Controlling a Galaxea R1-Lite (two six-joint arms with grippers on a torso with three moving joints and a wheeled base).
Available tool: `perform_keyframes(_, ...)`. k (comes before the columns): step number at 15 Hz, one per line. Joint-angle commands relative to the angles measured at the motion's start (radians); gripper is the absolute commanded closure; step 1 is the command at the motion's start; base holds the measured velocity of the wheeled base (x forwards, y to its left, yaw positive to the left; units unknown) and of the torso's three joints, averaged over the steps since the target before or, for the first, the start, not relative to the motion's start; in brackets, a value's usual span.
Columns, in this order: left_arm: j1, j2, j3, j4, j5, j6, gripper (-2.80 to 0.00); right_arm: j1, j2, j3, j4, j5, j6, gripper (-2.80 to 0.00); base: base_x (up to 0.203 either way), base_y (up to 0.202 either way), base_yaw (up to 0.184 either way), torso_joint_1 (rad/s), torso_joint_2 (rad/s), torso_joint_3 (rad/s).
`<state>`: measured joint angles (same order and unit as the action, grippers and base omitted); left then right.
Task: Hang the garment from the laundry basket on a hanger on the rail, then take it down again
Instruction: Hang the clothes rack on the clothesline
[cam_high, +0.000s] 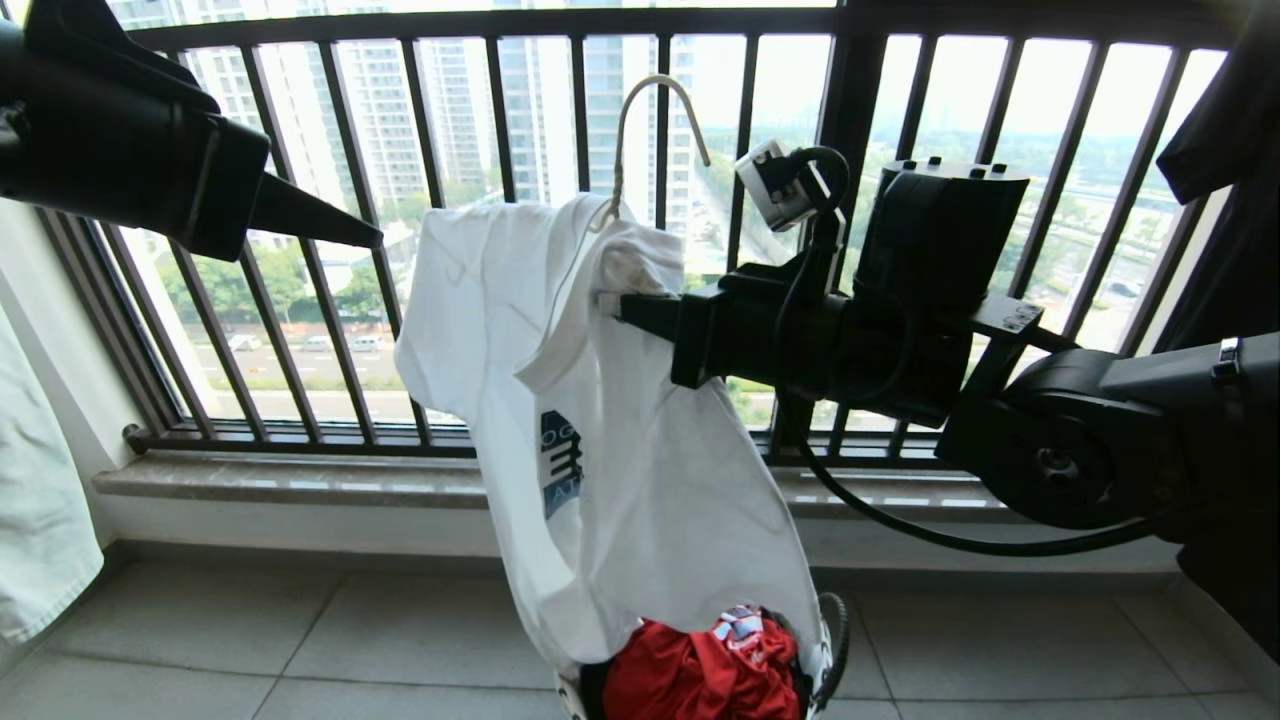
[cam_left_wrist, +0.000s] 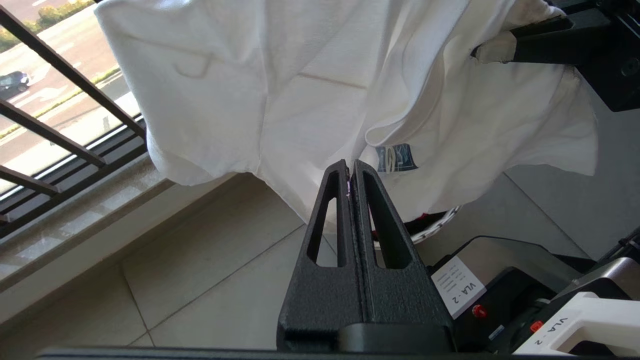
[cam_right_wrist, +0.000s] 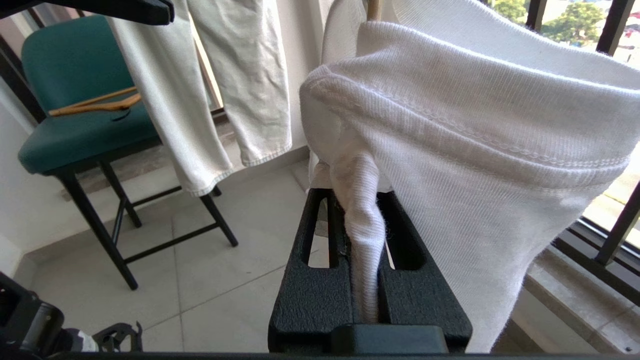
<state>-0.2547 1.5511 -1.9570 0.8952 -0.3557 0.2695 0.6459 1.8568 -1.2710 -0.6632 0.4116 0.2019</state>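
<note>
Right wrist view shows the right gripper (cam_right_wrist: 367, 220) closed on a bunched fold of the garment (cam_right_wrist: 475, 125), with the ribbed white cloth pinched between its two black fingers (cam_right_wrist: 310, 280). In the head view this gripper (cam_high: 618, 303) comes in from the right and holds the white T-shirt (cam_high: 620, 480) near the neckband. The hanger (cam_high: 650, 120) is inside the shirt; its thin cream hook rises out of the collar and is free in front of the black window railing (cam_high: 500, 120), not on any bar. The shirt hangs down tilted, the dark blue chest print partly folded, and its lower edge hangs above the laundry basket (cam_high: 825, 650) on the tiled floor. A red cloth (cam_high: 700, 670) lies in that basket.

The left gripper (cam_high: 375, 238) is at the upper left, its fingers pressed together and empty, a little apart from the shirt's sleeve. In its own view the tips (cam_left_wrist: 350, 172) are just before the white cloth.

A green chair (cam_right_wrist: 75, 115) with a wooden hanger (cam_right_wrist: 95, 102) on its seat stands farther away.
</note>
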Motion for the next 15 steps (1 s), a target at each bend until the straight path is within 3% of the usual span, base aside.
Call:
perform_keyframes(1,0.017,0.016,0.001,0.01,-0.061,0.039,0.0,-0.017,-0.025,0.031,-0.003,0.099,0.002,0.0,0.0,0.0,0.0,0.0,0.0,0.0)
perform_keyframes(5,0.015,0.011,0.001,0.03,-0.105,0.044,0.0,-0.031,-0.025,0.054,-0.002,0.199,0.002,0.0,0.0,0.0,0.0,0.0,0.0,0.0)
perform_keyframes(8,0.014,0.01,0.001,0.11,-0.114,0.109,0.0,-0.044,-0.024,0.068,0.001,0.275,0.001,0.0,0.0,0.0,0.0,0.0,0.0,0.0)
perform_keyframes(10,-0.001,0.014,0.001,0.113,-0.129,0.116,0.0,-0.055,-0.024,0.079,0.008,0.329,0.001,0.0,0.0,0.0,0.0,0.0,0.0,0.0)
perform_keyframes(15,-0.02,0.004,0.012,0.115,-0.151,0.125,0.0,-0.06,-0.027,0.086,0.078,0.38,-0.045,0.0,0.0,0.0,0.0,0.0,0.0,0.0)
